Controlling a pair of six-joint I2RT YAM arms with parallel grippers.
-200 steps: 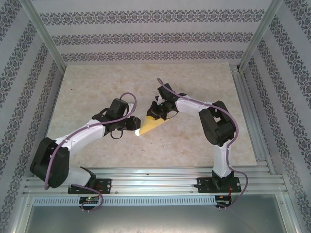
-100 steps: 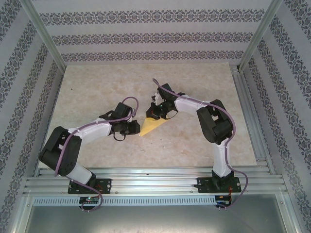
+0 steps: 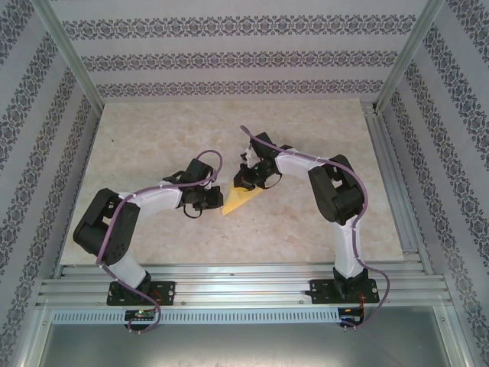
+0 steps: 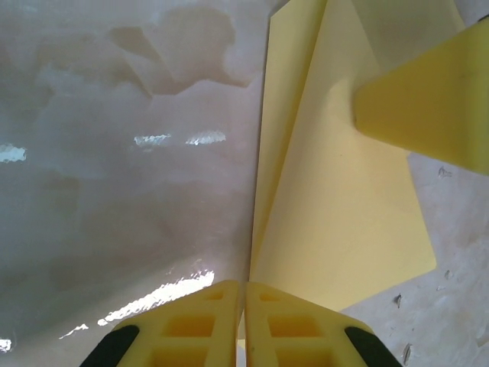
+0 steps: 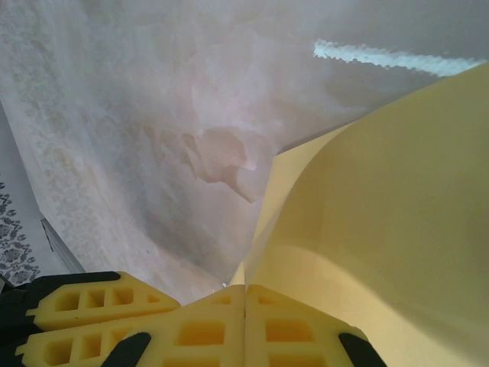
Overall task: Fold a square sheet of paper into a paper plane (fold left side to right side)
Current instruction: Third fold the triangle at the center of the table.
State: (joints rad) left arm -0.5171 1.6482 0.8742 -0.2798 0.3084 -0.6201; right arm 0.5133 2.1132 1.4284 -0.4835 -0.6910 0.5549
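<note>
I am looking at the paper plane (image 3: pixel 238 201), which is lying near the middle of the table (image 3: pixel 153 130) as a narrow, creased yellow wedge, its point aiming toward the arm bases and its wide end tucked under the right gripper (image 3: pixel 246 182). From the left wrist, I am seeing the paper plane (image 4: pixel 344 214) spreading away from the camera with one long crease running straight down to the left gripper (image 4: pixel 244 306), whose jaws are pressing together on that edge. In the overhead view the left gripper (image 3: pixel 216 197) is sitting at the wedge's left side. From the right wrist, the right gripper (image 5: pixel 244 306) is pinching the paper plane (image 5: pixel 382 214) with its jaws closed, and the sheet is curving upward from them off the tabletop.
</note>
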